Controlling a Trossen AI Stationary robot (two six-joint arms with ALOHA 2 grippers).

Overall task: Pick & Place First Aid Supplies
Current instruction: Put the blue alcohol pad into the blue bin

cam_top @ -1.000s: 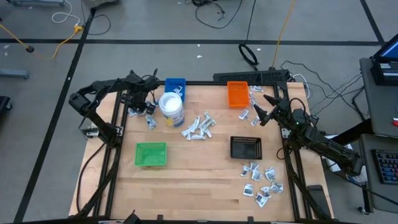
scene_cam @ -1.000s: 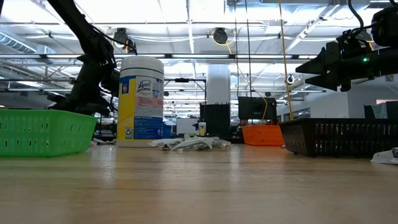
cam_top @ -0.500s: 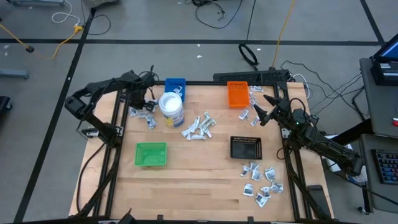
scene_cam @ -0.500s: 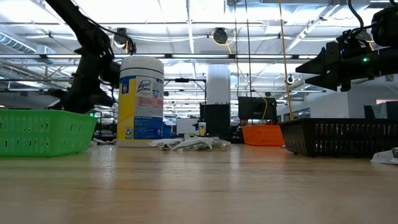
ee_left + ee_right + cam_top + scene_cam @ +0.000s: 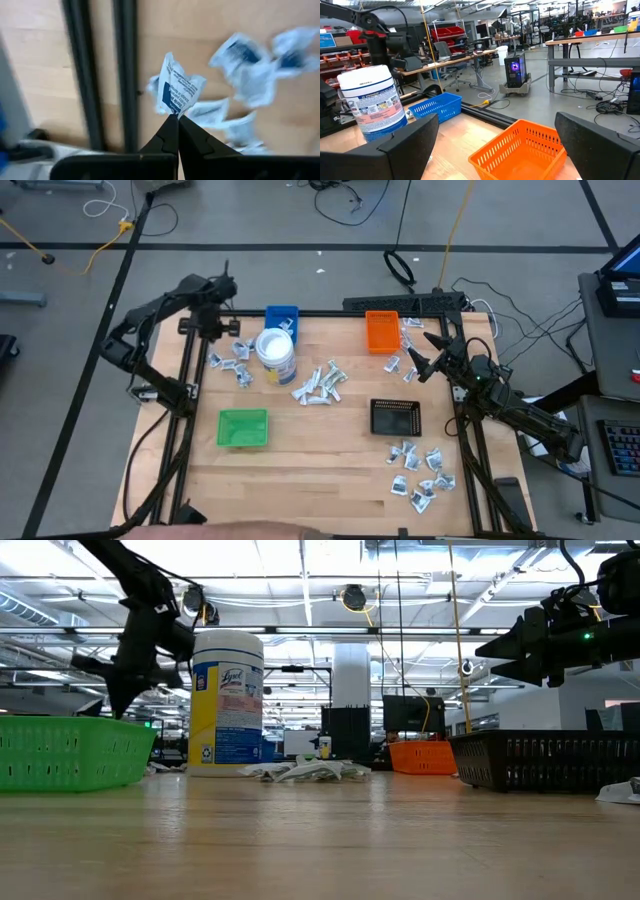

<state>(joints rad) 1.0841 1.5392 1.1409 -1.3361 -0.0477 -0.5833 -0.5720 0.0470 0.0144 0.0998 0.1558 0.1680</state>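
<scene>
The left pincer (image 5: 174,117) is clamped on a crumpled white packet (image 5: 176,92) with blue print — the packet sticks up from the closed tips, lifted off the worktop (image 5: 320,450). Under it, more white packets (image 5: 232,360) lie scattered on the wood beside the dark frame rail (image 5: 125,75). The right pincer (image 5: 418,352) hovers wide and empty, an orange tray (image 5: 520,150) just ahead of it, a white tub (image 5: 372,102) and blue tray (image 5: 437,106) farther off.
</scene>
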